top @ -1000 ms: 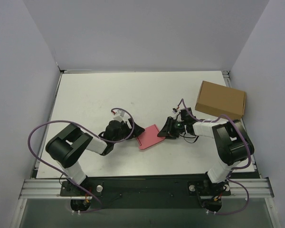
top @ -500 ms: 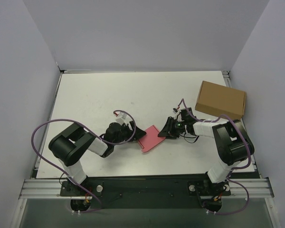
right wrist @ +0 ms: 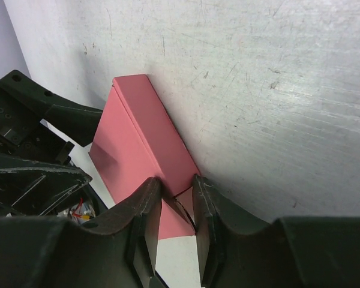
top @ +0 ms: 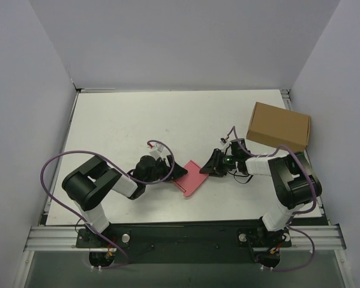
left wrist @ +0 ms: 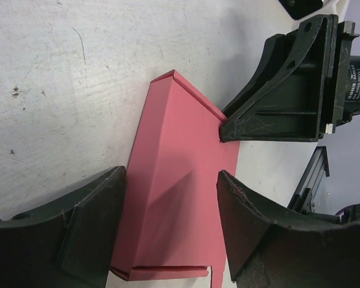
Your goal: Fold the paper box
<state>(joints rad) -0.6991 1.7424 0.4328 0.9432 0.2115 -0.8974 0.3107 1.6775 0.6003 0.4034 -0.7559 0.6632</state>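
The paper box (top: 192, 178) is a pink-red, partly folded card lying mid-table between both arms. In the left wrist view the paper box (left wrist: 174, 180) is a long raised panel with a flat flap beside it. My left gripper (top: 173, 171) is open and straddles its near end, one finger (left wrist: 93, 225) by the folded side, the other over the flap. My right gripper (top: 211, 166) is shut on the far end. In the right wrist view its fingers (right wrist: 149, 207) pinch the end corner of the paper box (right wrist: 141, 135). The right gripper (left wrist: 288, 99) also shows in the left wrist view.
A larger brown cardboard box (top: 279, 126) sits at the back right, close behind the right arm. Grey walls enclose the white table (top: 120, 120) on three sides. Purple cables loop off both arms.
My left gripper has moved right onto the paper box and its jaws have narrowed a little. The box has swung slightly toward the near edge. The right gripper keeps its pinch.
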